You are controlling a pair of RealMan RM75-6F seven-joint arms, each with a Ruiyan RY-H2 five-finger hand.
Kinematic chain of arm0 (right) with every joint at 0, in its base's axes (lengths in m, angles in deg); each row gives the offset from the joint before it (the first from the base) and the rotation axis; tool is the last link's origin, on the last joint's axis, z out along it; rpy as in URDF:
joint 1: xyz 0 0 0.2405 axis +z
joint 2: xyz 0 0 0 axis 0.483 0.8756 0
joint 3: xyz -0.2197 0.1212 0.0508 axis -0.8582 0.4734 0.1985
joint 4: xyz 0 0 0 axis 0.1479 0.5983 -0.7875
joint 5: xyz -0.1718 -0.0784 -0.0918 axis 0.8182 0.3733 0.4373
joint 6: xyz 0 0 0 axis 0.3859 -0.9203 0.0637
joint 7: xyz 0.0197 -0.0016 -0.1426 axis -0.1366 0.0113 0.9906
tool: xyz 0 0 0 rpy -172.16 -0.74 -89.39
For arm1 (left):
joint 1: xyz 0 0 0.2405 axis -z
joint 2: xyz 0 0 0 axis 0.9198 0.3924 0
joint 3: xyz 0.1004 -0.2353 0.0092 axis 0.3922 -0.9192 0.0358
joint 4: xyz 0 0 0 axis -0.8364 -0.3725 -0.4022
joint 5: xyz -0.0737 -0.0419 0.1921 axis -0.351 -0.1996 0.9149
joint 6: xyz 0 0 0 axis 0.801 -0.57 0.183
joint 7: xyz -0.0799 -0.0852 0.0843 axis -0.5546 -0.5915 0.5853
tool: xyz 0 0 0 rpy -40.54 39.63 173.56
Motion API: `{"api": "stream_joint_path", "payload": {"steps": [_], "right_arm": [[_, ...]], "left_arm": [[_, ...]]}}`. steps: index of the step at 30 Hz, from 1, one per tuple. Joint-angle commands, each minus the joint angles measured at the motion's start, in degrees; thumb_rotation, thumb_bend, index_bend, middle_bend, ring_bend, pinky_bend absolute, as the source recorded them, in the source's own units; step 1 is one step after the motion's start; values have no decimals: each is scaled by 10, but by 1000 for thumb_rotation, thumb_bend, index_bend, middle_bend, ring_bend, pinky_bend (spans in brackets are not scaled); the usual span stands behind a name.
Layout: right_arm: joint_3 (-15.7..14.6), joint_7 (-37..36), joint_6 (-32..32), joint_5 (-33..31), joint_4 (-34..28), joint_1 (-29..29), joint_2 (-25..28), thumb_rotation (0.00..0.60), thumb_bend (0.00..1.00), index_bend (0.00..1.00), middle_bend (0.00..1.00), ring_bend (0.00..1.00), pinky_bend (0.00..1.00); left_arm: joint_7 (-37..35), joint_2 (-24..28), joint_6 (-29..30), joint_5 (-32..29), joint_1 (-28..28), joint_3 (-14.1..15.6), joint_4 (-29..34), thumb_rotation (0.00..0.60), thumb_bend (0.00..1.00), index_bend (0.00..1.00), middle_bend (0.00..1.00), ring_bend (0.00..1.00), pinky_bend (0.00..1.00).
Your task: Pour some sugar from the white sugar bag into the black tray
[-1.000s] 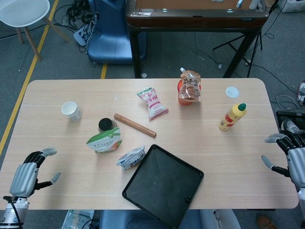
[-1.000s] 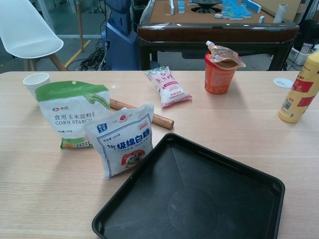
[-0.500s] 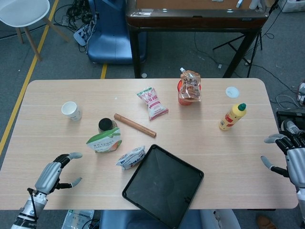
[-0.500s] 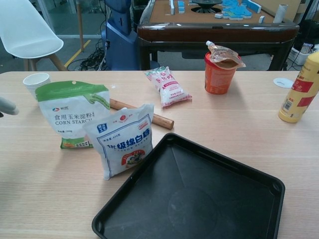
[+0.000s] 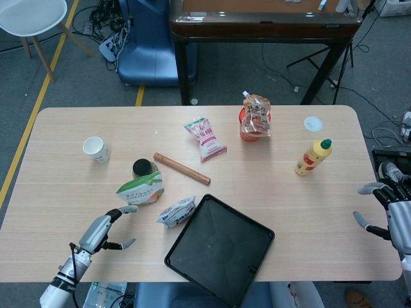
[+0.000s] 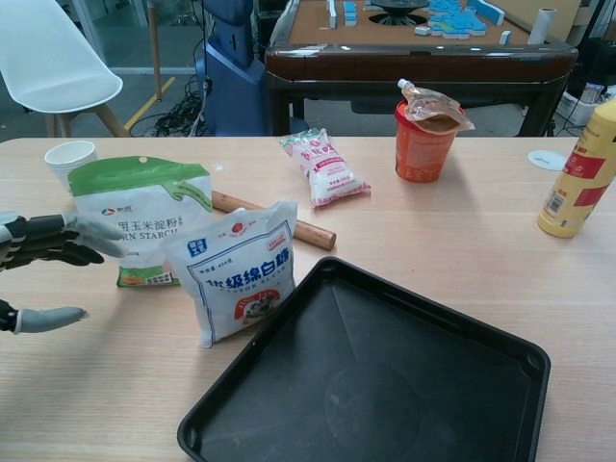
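L hand moved in
Left hand (image 5: 103,232) slid rightwards over table edge twd white sugar bag (image 5: 176,212); entered chest view, fingers spread, nothing held.

Chest view: black tray's (image 6: 404,385) near edge and yellow bottle's (image 6: 580,173) top, right side cropped.

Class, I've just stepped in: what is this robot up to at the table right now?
Nothing is held yet. The left robot hand is open, its fingers spread, reaching toward the white sugar bag, which stands upright beside the black tray. The tray has no sugar in it. The right robot hand hangs open at the table's far right edge, away from everything. A corn starch bag stands just behind the sugar bag.
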Motion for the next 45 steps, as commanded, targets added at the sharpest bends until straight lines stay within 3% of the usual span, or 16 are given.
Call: {"api": "stream_joint_path", "payload": {"steps": [1,32,45], "right_arm": [[0,1,1,-1,0,0,0,600,228,402,365,222,239],[-3,-4,-2,-12,4,-14,2,600,228,402,365,222,240],[-1,-7,2,-16,9,-14,2,600,228,402,365,222,239]], "left_arm": [[-9,-15,-10,-6,11,-5,-11,600,222,179,222,198,129],[-15,-158,-86,-48,108,-40,-118,600,213,145,213,198,141],[-14,-194,-109,-71,135,-55,-155,600,213,132,205,197,141]]}}
